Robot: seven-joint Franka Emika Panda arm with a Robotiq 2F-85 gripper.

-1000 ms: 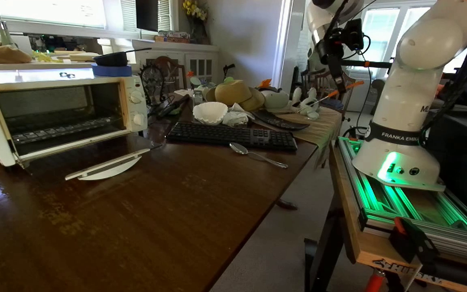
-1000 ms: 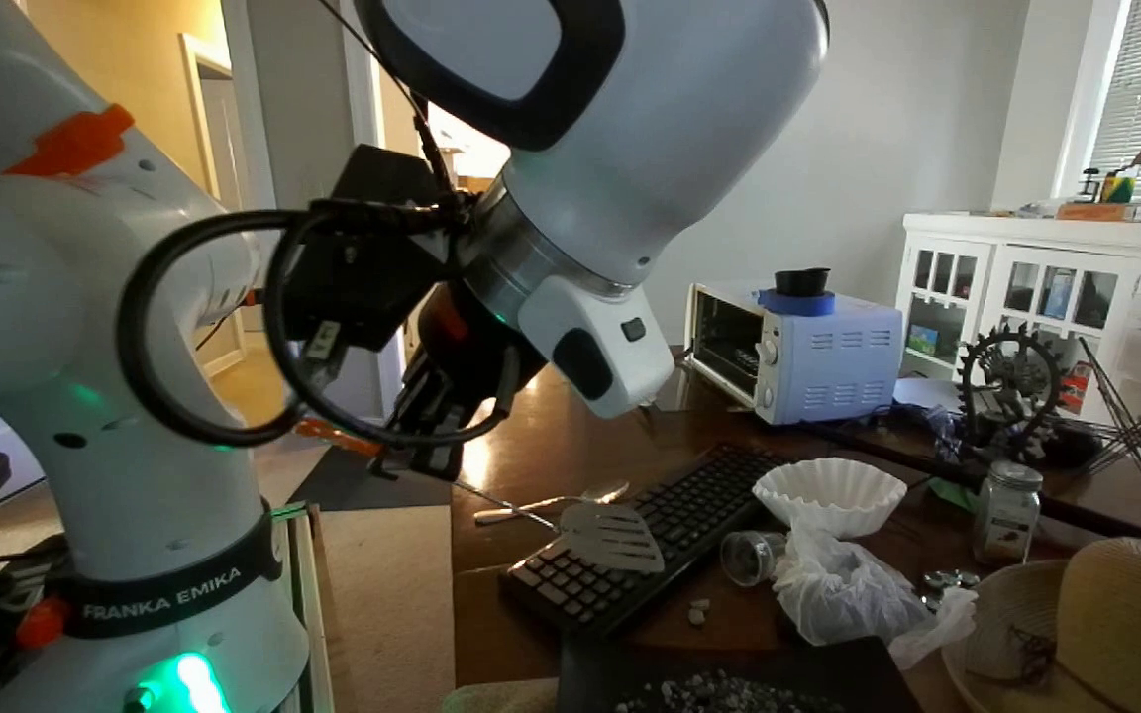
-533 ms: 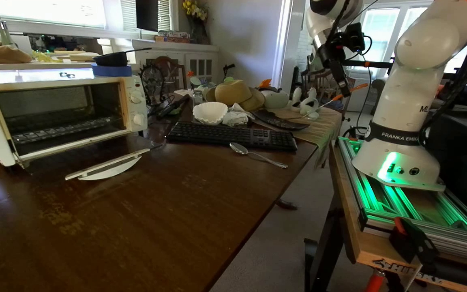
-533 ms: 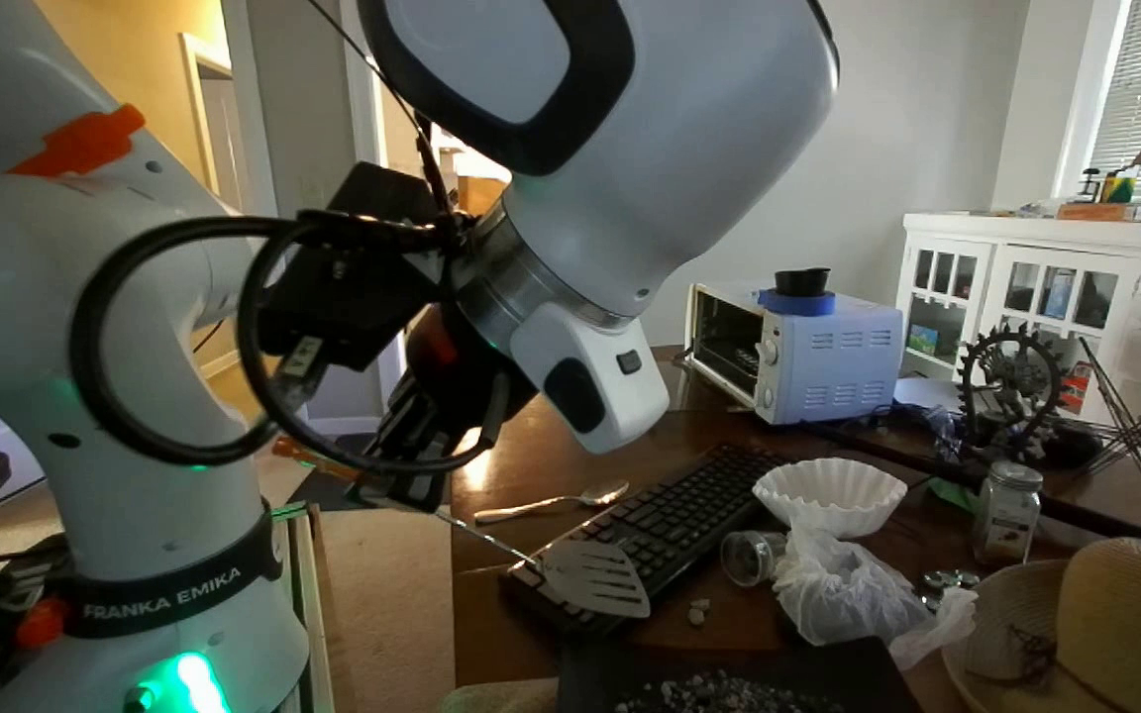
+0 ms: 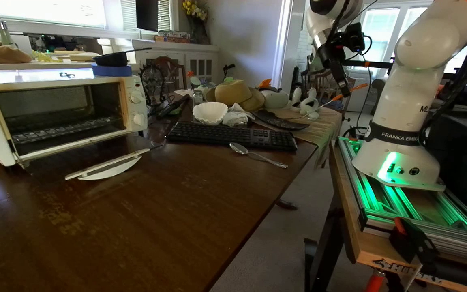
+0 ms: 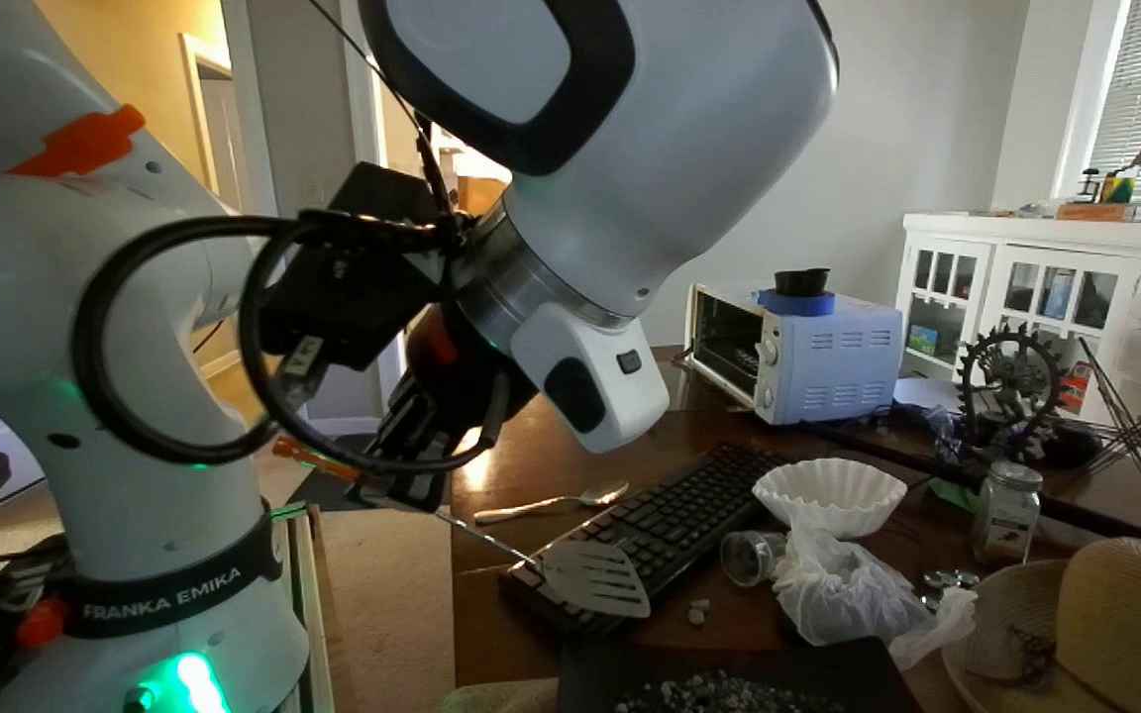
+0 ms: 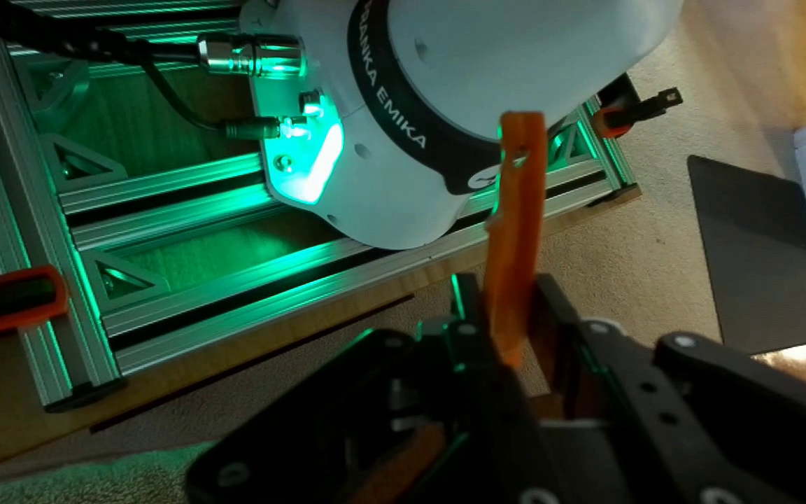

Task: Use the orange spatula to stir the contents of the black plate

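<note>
My gripper [image 7: 504,301] is shut on the orange handle of the orange spatula [image 7: 518,217]. The gripper [image 6: 410,490] also shows in an exterior view, with the spatula's shaft slanting down from it to the slotted grey head [image 6: 595,577]. The head appears over the near end of the keyboard, beyond the black plate [image 6: 828,663]. The plate, cut off by the frame's bottom edge, holds many small grey pebbles [image 6: 719,693]. In an exterior view, the gripper [image 5: 343,90] and orange handle [image 5: 359,86] are high beyond the table edge, and the dark plate [image 5: 280,121] lies past the keyboard.
A black keyboard [image 6: 689,515], a metal spoon [image 6: 551,503], a white paper filter [image 6: 828,495], a plastic bag [image 6: 843,584], a glass jar [image 6: 1006,515] and a straw hat [image 6: 1130,624] lie around the plate. A toaster oven [image 5: 67,109] stands farther off.
Between one second and half a second ago, the gripper and spatula moved a little toward the robot base, and the spatula head dropped lower. Since then nothing has visibly moved.
</note>
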